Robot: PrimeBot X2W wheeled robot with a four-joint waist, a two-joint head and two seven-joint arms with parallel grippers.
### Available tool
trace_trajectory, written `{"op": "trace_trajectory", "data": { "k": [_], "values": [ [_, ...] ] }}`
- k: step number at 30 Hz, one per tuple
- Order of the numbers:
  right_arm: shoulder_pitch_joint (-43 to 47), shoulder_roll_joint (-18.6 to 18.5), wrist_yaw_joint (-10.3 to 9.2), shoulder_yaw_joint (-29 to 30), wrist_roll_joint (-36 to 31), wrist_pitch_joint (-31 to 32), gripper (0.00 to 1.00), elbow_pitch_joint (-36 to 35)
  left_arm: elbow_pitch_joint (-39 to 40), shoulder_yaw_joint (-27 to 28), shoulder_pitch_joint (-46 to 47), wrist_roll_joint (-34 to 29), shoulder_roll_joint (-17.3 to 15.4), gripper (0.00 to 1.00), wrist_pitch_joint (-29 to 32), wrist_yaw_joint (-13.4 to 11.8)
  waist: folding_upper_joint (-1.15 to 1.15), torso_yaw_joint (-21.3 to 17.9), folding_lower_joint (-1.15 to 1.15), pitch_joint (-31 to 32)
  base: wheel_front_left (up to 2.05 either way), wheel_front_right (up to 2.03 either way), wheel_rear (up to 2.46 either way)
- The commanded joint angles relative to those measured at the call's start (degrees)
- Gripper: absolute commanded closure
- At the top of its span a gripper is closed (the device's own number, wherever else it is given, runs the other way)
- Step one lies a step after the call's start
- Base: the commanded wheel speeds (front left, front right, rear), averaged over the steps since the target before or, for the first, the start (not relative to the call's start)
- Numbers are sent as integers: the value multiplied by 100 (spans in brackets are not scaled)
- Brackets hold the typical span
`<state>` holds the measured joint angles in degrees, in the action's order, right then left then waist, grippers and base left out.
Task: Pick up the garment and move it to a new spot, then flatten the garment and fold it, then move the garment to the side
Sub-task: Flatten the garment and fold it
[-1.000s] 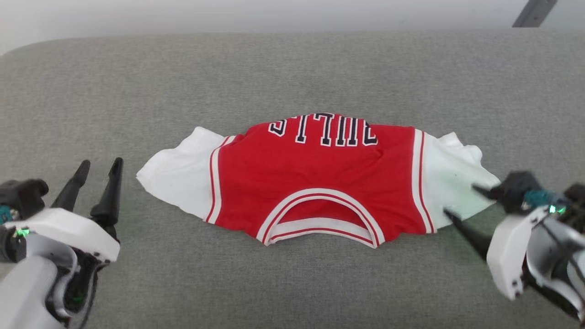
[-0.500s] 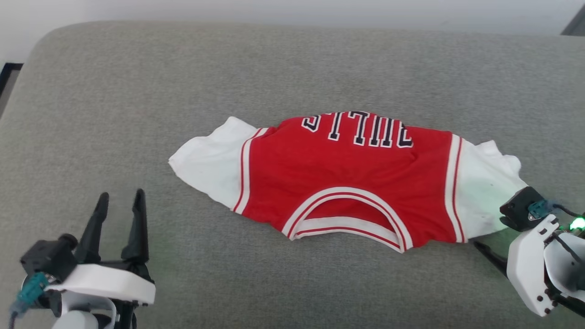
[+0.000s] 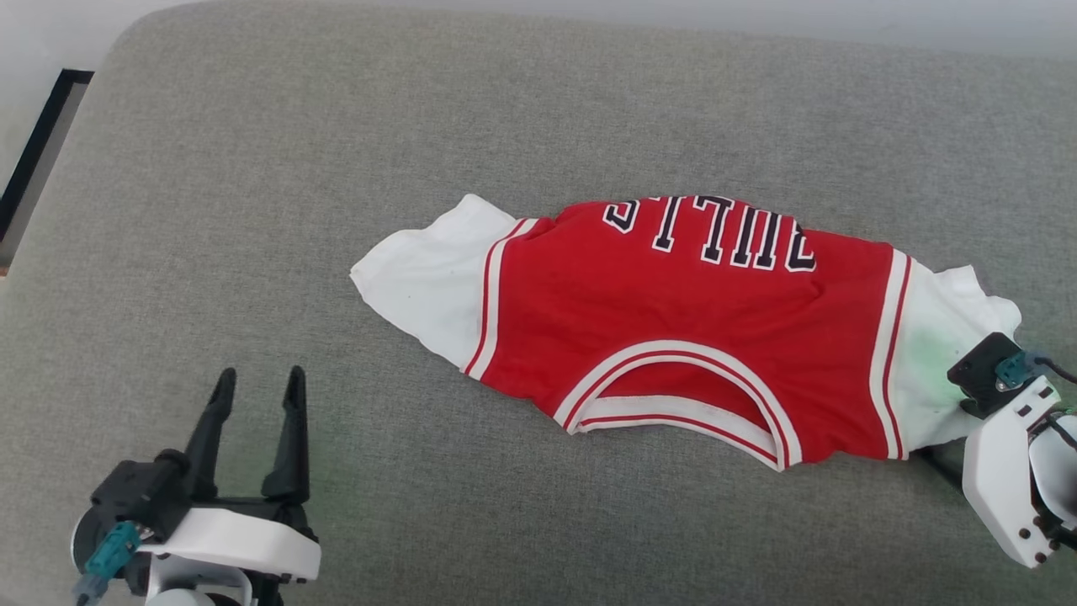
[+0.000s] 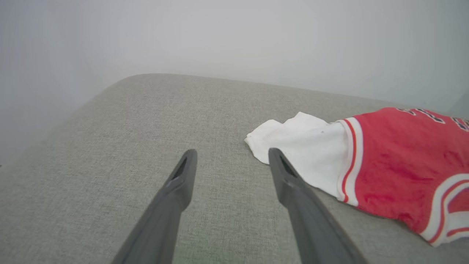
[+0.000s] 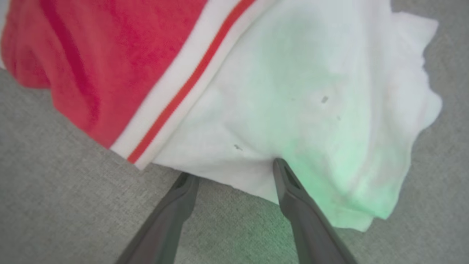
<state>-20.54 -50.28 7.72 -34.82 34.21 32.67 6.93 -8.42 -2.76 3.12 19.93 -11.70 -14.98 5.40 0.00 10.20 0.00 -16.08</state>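
The garment (image 3: pixel 690 337) is soft, matt cloth (its white lining looks fleecy); the cushion (image 3: pixel 252 210) is coarse grey weave.

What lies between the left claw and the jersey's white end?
Only bare grey cushion: in the head view the open left claw sits apart from the jersey, nothing in the gap.
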Motion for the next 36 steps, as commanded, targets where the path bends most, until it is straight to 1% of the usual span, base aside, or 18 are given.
{"op": "trace_trajectory", "data": {
  "k": [1,2,3,6,11,14,16,17,18,20,22,24,26,28,31,33,34,36],
  "values": [
    [24,65,-43,-101,-40,7,28,241,-9,34,-3,-104,34,0,-28,52,0,15,0,-21,0,0,0],
    [4,82,-43,-139,-53,-10,72,300,-17,39,15,-122,78,0,-28,72,0,22,0,-25,0,0,0],
    [-2,98,-43,-175,-62,-33,100,351,-24,51,38,-154,107,0,-28,101,0,28,0,-33,0,0,0],
    [-31,133,-41,-268,-48,-63,100,441,-49,88,105,-190,162,0,-28,144,0,17,0,-32,0,0,0],
    [-211,257,-37,-317,15,-181,100,436,-52,153,151,-247,105,0,-28,184,0,-119,0,-46,0,0,0],
    [-337,361,-37,-363,34,-251,100,437,-158,3,256,-318,-119,0,-29,209,0,-238,0,-79,0,0,0],
    [-422,424,-36,-388,27,-313,100,452,-220,-217,447,-320,-381,0,9,209,0,-308,0,-111,0,0,0],
    [-467,463,-36,-401,5,-335,100,470,-236,-422,554,-166,-503,0,127,212,0,-338,0,-122,0,0,0],
    [-511,496,-37,-432,-14,-362,100,492,-261,-645,650,31,-664,0,323,213,0,-368,0,-136,0,0,0],
    [-603,555,-37,-515,-45,-371,100,528,-259,-1029,958,294,-1156,0,740,199,0,-424,0,-189,0,0,0],
    [-709,619,-37,-642,-69,-395,100,589,-308,-1433,1230,726,-1467,0,1319,198,0,-476,0,-244,0,0,0],
    [-832,688,-37,-760,-74,-373,100,639,-284,-1839,1568,1058,-1875,0,1900,202,0,-518,0,-307,0,0,0],
    [-978,752,-37,-895,-68,-373,100,705,-271,-2215,1836,1540,-2167,0,2587,199,0,-562,0,-365,0,0,0],
    [-1128,813,-37,-1020,-75,-367,100,747,-256,-2405,2130,1982,-2413,0,3225,198,0,-597,0,-423,0,0,0],
    [-1294,882,-38,-1182,-55,-397,100,863,-206,-2552,2445,2635,-2632,0,4126,200,0,-636,0,-455,0,0,0],
    [-1375,935,-39,-1280,-65,-417,100,929,-204,-2512,2542,3106,-2653,0,4611,200,0,-671,0,-467,0,0,0],
    [-1405,963,-39,-1343,-70,-419,100,950,-186,-2471,2590,3286,-2675,0,4810,199,0,-689,0,-471,0,0,0],
    [-1435,994,-39,-1401,-64,-436,100,969,-160,-2456,2627,3411,-2708,0,4993,196,0,-709,0,-477,0,0,0]
  ]
}}
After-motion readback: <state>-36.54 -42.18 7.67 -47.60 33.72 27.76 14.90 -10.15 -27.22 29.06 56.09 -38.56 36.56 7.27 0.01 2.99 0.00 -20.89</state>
